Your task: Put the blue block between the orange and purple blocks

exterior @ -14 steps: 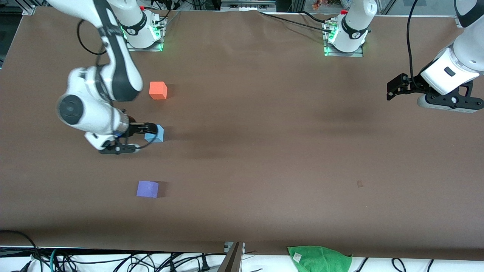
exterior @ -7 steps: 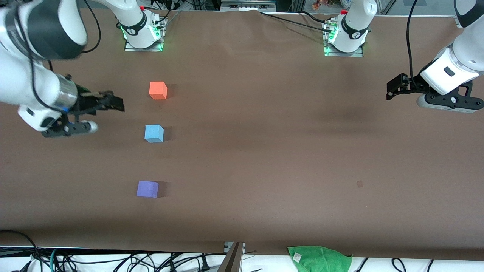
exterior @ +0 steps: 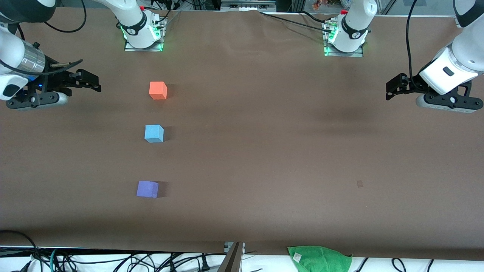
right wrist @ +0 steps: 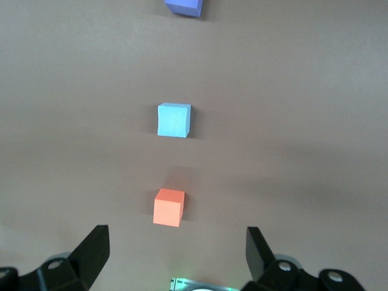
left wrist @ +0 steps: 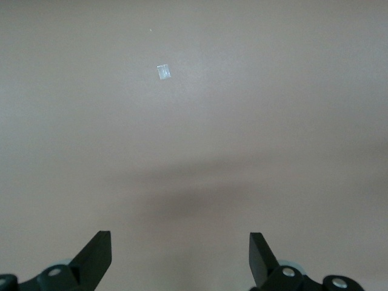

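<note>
Between orange block [exterior: 158, 90] and purple block [exterior: 147, 189], blue block [exterior: 154, 133] sits flat.

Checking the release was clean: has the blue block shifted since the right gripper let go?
No. The blue block sits in the same spot between the orange block and purple block.

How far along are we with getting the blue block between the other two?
Done, by the look of it: the small matte sky-blue cube sits on the brown table, in line between the orange-coral cube and the violet-purple cube, touching neither. In hand: nothing. The right claw is open over bare table at its own end; the left claw waits open at its end. Nothing looks left.
</note>
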Motion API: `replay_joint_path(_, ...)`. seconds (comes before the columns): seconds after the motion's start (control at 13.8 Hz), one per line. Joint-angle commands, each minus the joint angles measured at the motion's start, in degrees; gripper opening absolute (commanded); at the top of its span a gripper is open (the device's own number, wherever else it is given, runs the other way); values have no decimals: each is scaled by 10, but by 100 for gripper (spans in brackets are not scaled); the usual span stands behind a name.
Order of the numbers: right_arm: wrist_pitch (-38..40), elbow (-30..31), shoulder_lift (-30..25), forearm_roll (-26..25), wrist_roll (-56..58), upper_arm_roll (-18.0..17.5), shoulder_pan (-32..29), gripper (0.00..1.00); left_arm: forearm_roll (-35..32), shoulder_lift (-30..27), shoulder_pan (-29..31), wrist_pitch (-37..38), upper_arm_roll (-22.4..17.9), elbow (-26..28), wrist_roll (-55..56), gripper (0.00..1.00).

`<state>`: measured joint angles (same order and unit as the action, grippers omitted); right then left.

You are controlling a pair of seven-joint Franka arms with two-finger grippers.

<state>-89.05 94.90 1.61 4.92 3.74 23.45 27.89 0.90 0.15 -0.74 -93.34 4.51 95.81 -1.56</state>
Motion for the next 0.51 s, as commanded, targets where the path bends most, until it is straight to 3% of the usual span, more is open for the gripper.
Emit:
replay_joint_path(0.0,-7,2,-12,-13,14,-9,0,99,-1,-3,-2,8,-1,-3,-11,100)
replay_joint_path(0.07,-9,4,-12,-18,13,-24,-11,99,-1,-3,-1,7,-1,-3,-11,100)
replay_joint_path(0.22,-5,2,-12,-39,12,-124,-100,99,-1,-3,-1,7,-1,-3,-11,100)
replay_joint_path(0.29,-3,3,-13,-45,7,-152,-124,99,-1,-3,-1,8,-1,-3,-12,100)
replay_joint_path(0.43,-3,-1,-13,-49,13,-170,-144,99,-1,-3,-1,8,-1,-3,-12,100)
